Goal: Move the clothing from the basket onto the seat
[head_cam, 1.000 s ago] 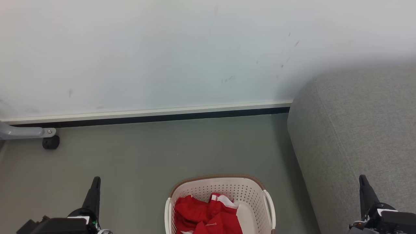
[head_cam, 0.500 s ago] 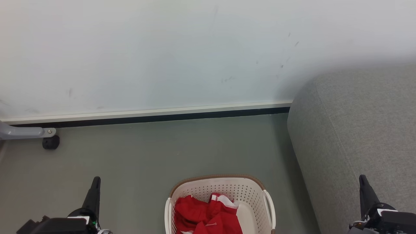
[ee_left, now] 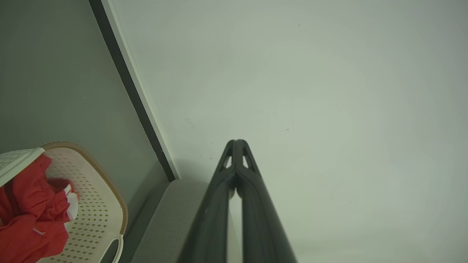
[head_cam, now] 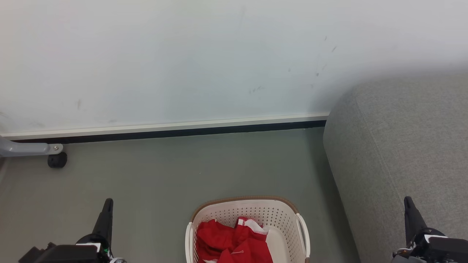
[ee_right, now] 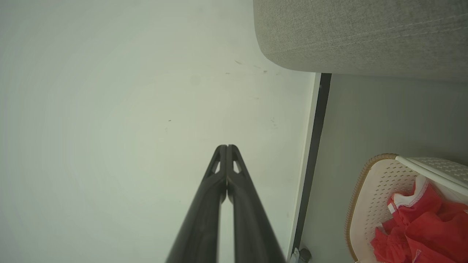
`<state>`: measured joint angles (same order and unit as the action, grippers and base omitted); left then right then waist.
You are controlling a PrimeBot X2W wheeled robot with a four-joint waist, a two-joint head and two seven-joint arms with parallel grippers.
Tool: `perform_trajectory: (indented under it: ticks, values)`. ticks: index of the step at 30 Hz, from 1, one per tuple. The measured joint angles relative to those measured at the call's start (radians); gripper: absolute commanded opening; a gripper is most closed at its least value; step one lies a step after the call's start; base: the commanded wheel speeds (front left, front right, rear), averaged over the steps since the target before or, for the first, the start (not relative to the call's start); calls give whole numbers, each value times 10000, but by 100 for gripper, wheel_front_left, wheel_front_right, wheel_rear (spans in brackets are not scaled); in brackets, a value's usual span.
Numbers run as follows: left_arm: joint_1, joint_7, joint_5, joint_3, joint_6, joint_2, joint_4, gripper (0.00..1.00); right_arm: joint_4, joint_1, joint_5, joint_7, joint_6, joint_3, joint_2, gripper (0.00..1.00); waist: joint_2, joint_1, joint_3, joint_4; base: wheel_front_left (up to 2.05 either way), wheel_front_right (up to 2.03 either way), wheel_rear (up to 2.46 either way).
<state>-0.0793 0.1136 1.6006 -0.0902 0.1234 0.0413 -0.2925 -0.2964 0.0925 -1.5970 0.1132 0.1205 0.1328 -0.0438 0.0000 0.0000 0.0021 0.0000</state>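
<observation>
lying crumpled in the basket (head_cam: pixel 256 213), the red clothing (head_cam: pixel 232 243) is cut off by the near edge of the head view. the seat (head_cam: pixel 402 146) stands just right of the basket; bare floor (head_cam: pixel 175 171) spreads left and far. left gripper (head_cam: pixel 108 201) and right gripper (head_cam: pixel 407 200) have fingers pressed together, holding nothing.

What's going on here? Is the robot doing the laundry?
Not quite yet. The red clothing lies crumpled in the white laundry basket on the floor, beside the big grey seat. The robot's left gripper and right gripper are both shut and empty, one on each side of the basket, touching nothing. No clothing shows on the seat, so the moving hasn't started.
</observation>
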Motion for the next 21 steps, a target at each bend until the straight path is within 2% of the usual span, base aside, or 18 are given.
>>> perform_trajectory:
  ticks: [13,14,15,16,21]
  values:
    - [0,0,0,0,0,0,0,0,0,0,0,2,0,0,0,0,0,0,0,0,0,0,0]
    - [16,0,0,6,-4,-8,-29,100,-35,-13,2,0,-2,-6,4,100,0,0,0,0,0,0,0]
    - [63,0,0,17,-8,-25,-111,0,-115,-45,4,0,-8,-17,19,0,0,0,0,0,0,0,0]
    - [138,0,0,33,-13,-52,-224,100,-224,-111,4,0,-17,-27,48,100,0,0,0,0,0,0,0]
    - [453,-100,-4,134,-15,-107,-431,100,-433,-408,4,-104,-50,-153,142,100,0,0,-7,0,0,0,0]
